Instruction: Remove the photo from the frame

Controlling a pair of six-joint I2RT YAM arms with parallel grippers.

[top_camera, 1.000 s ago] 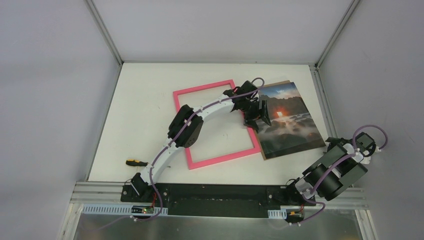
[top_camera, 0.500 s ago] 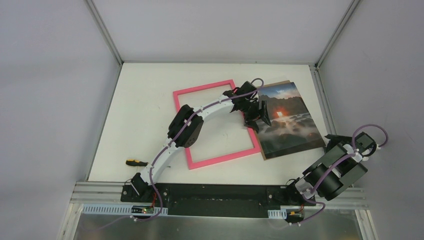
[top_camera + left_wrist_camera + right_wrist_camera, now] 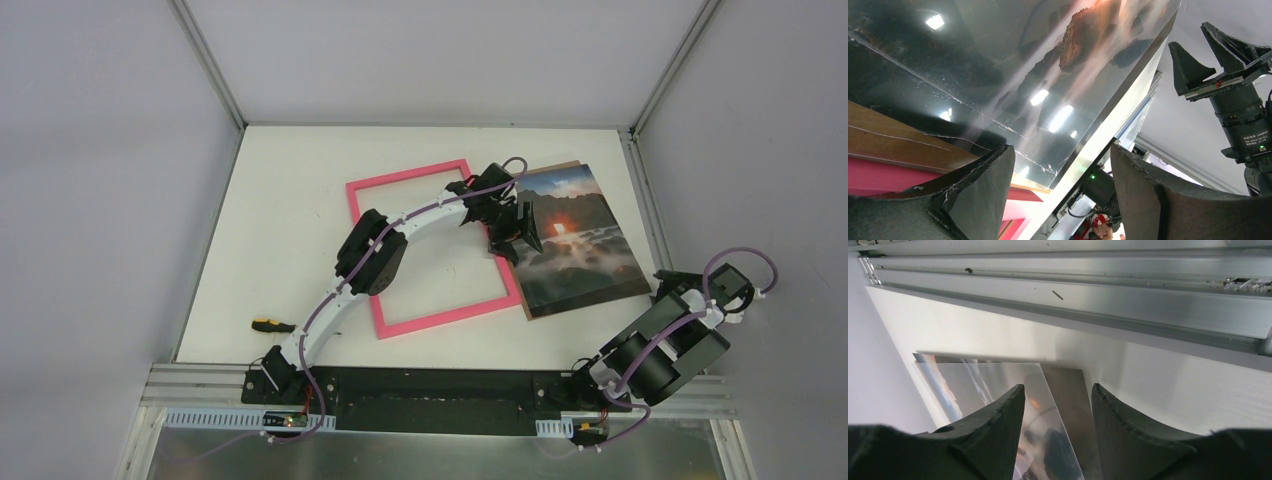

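The pink frame point(image 3: 450, 316) lies flat on the white table with only table showing inside it. The photo point(image 3: 585, 255), on its brown backing, lies just to the frame's right, its left edge over the frame's right side. My left gripper point(image 3: 518, 238) hangs open over that left edge. In the left wrist view the glossy photo point(image 3: 998, 65), the backing and the pink frame point(image 3: 878, 175) sit ahead of the left gripper point(image 3: 1063, 170). My right gripper point(image 3: 668, 284) is open just off the photo's near right corner. In the right wrist view the photo point(image 3: 983, 385) lies ahead of the open right gripper point(image 3: 1058, 400).
An orange-handled screwdriver point(image 3: 270, 324) lies near the left arm's base. Aluminium rails point(image 3: 1098, 295) and grey walls border the table on the back, left and right. The right gripper point(image 3: 1218, 60) shows beyond the photo in the left wrist view.
The right arm's elbow has sunk slightly toward the near edge. The left arm, the photo and the frame have not moved.
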